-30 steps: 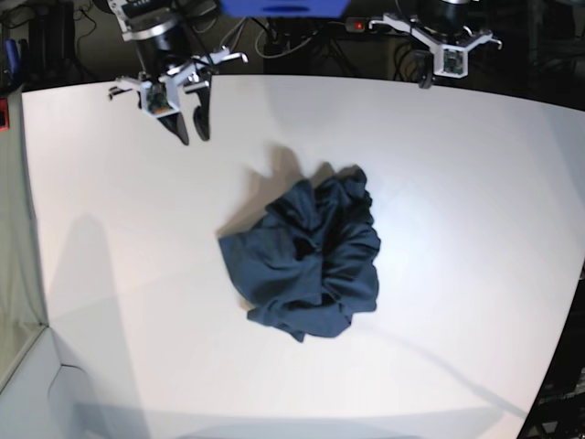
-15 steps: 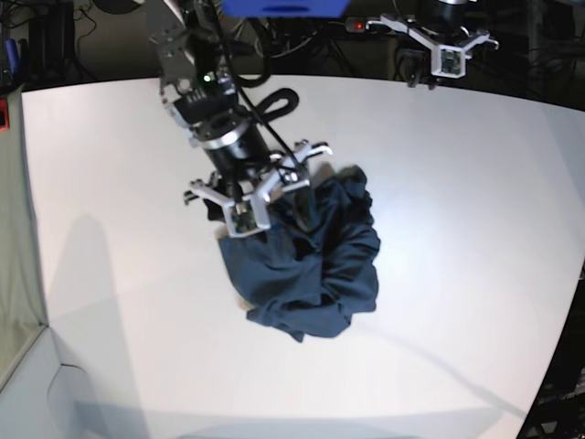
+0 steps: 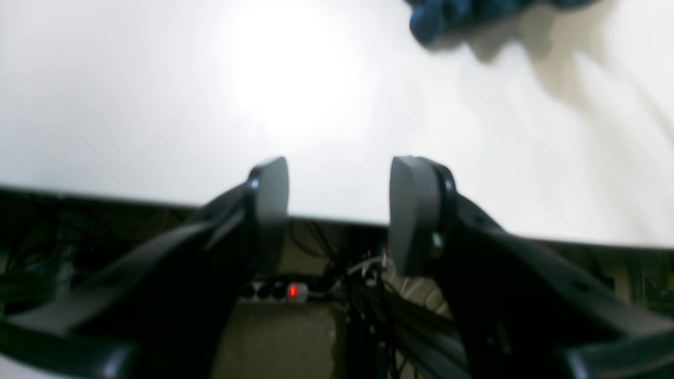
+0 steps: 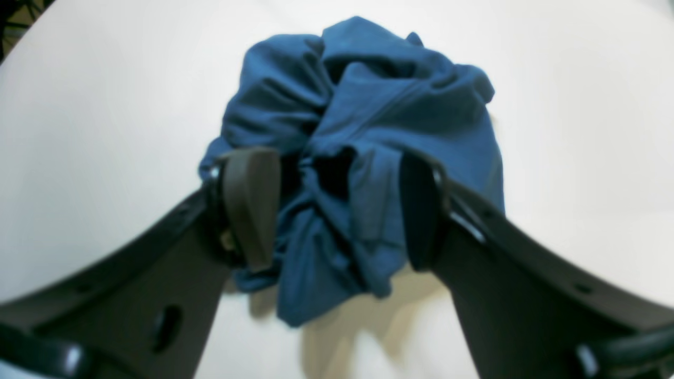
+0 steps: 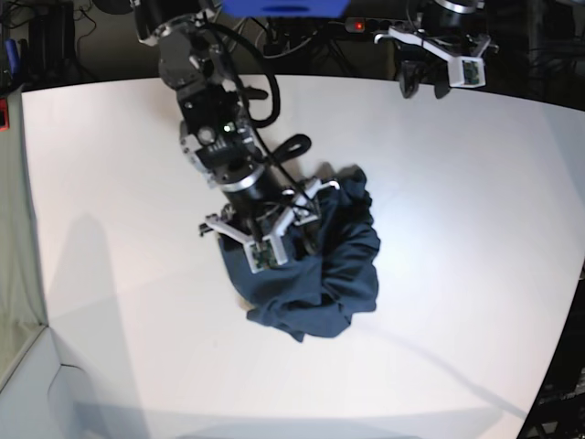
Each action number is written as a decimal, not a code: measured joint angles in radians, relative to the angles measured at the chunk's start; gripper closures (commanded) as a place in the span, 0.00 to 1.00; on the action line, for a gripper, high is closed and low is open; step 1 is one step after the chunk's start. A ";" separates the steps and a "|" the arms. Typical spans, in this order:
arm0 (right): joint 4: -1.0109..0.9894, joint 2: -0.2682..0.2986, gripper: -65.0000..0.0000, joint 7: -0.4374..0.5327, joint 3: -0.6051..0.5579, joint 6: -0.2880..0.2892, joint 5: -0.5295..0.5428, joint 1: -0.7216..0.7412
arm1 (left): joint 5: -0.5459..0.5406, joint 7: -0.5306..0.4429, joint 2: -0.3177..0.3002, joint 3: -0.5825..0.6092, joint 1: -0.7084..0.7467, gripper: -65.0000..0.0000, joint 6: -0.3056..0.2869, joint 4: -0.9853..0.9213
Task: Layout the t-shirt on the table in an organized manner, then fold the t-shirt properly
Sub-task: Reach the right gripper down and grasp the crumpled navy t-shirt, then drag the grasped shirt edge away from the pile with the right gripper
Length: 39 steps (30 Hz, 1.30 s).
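The right pincer point(image 4: 337, 210) had moved from the worktop's point(image 5: 110, 183) far edge to above the crumpled shirt point(image 5: 320, 265) mid-worktop, jaws spread clear of it; the left pincer point(image 3: 337, 210) hung spread, empty. Layout was barely begun.

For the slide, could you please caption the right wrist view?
Right gripper, jaws open, hovers above the crumpled t-shirt on the white table.
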 measured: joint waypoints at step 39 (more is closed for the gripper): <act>0.092 -0.050 1.00 -0.031 0.729 -0.006 -0.008 0.174 | -0.005 0.002 0.006 0.008 -0.089 0.53 0.002 -0.001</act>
